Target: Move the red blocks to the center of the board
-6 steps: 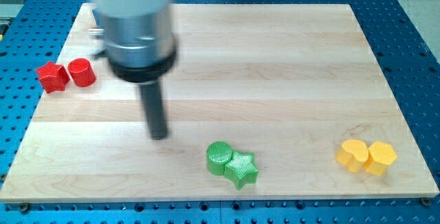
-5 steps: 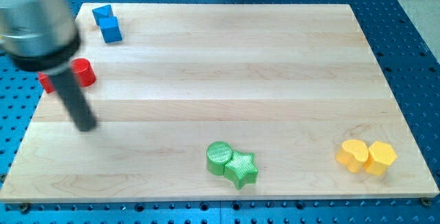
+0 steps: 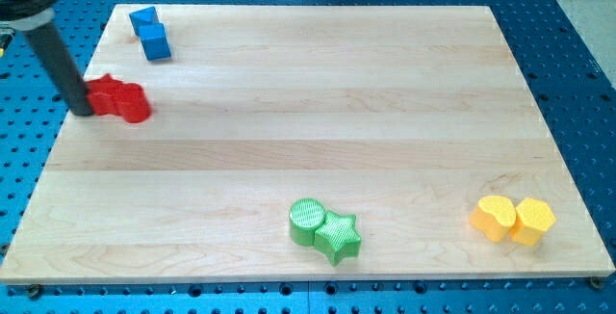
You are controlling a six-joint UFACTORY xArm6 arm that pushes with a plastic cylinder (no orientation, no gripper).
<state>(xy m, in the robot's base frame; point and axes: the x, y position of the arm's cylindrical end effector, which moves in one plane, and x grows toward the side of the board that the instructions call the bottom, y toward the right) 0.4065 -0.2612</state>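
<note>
Two red blocks sit touching at the board's left edge: a red star-shaped block [image 3: 104,95] and a red cylinder [image 3: 134,104] just to its right. My tip [image 3: 82,113] stands against the left side of the red star block, at the board's left edge. The dark rod slants up to the view's top left corner.
Two blue blocks [image 3: 149,34] lie at the top left of the wooden board [image 3: 318,112]. A green cylinder [image 3: 307,222] and a green star [image 3: 339,237] touch near the bottom middle. Two yellow blocks [image 3: 512,220] sit at the bottom right.
My tip swept from left of the board's centre toward the left edge, then up the view to the left side of the red blocks. The red pair has shifted right, a little onto the board.
</note>
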